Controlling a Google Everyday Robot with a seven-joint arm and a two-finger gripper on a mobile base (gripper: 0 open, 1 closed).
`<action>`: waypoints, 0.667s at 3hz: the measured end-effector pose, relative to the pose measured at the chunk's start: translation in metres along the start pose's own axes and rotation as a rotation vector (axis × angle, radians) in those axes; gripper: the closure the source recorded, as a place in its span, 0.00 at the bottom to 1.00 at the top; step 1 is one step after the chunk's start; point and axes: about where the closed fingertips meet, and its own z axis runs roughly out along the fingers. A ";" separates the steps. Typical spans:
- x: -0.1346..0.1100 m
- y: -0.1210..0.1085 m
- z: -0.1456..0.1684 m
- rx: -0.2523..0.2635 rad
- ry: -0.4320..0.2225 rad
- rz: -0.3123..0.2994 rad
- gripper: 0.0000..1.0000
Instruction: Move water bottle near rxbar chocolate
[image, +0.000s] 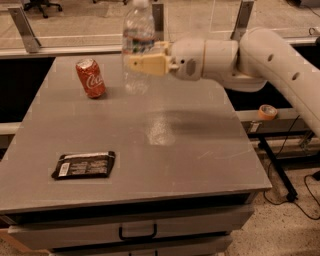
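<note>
Camera view, upper centre: clear plastic white-capped water bottle (138, 30) is clamped mid-body by cream two-finger gripper (141, 59), fingers closed on it; judged light, thin-walled, slippery, easily dented.

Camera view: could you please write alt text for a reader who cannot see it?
The robot's gripper holds the water bottle upright over the far side of a grey table, beside a red Coca-Cola can. The rxbar chocolate lies flat near the table's front left corner, far from the bottle.
</note>
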 end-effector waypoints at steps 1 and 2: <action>0.029 0.044 0.018 0.012 0.026 0.041 1.00; 0.076 0.078 0.035 0.004 0.047 0.097 1.00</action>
